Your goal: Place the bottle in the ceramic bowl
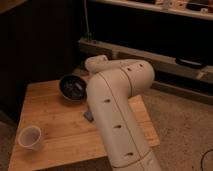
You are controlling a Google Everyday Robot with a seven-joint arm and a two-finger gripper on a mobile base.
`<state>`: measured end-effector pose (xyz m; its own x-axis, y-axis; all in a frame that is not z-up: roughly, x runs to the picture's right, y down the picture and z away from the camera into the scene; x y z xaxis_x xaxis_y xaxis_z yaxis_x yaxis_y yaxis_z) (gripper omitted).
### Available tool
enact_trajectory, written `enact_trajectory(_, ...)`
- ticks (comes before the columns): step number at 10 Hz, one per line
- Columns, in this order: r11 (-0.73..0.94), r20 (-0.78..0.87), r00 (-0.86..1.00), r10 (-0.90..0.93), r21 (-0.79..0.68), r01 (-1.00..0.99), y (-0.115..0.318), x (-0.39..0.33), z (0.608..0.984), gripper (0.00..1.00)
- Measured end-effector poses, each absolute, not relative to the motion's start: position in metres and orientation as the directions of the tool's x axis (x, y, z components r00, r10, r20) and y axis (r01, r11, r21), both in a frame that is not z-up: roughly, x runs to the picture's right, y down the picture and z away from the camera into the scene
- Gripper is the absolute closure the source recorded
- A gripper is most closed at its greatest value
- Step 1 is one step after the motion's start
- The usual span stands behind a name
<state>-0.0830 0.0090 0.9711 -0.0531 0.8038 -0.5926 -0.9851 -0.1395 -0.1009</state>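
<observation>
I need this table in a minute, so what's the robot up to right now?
The robot's white arm reaches across the wooden table to the black ceramic bowl at the far side. Its hand is hidden behind the arm's own bulk, close beside the bowl. The bowl looks tipped, its inside facing the camera, and something pale inside may be the bottle, though that is unclear. A plastic cup stands at the near left corner, and a small grey block lies by the arm.
</observation>
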Motion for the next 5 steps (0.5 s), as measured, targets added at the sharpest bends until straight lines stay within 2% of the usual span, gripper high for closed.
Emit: enact_trajectory(5, -0.101, -0.557, -0.002, 0.831, -0.147, -0.984, -0.005, -0.085, 0.934, 1.00)
